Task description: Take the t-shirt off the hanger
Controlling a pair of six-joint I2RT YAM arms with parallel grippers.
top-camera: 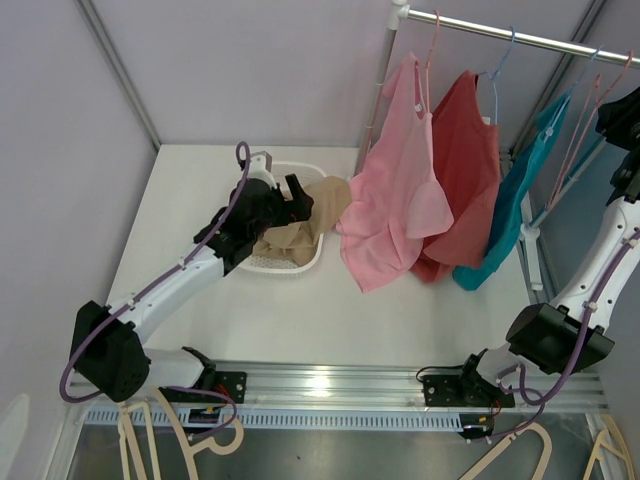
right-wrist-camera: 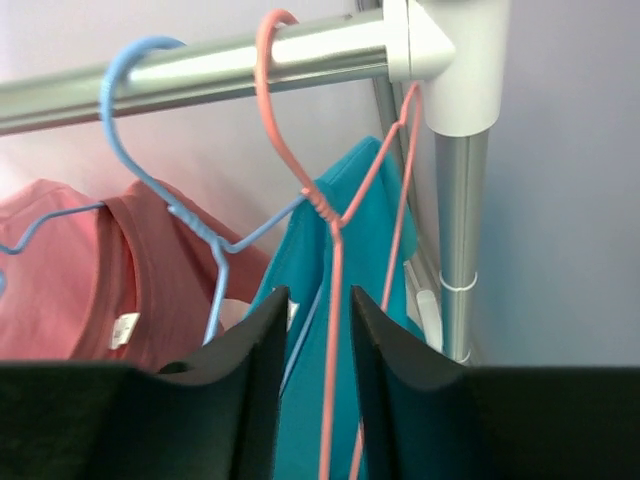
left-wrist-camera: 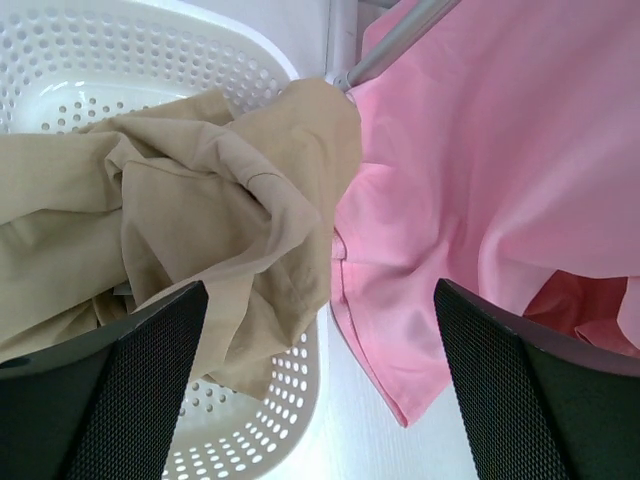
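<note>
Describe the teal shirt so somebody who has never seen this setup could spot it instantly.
Find the metal rail across the top right of the overhead view, hung with shirts. The teal shirt hangs furthest right, beside the red shirt. It is the only blue-green one.

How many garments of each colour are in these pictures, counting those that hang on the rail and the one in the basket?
Pink t-shirt: 1
Red t-shirt: 1
Teal t-shirt: 1
Beige garment: 1
Total: 4
</note>
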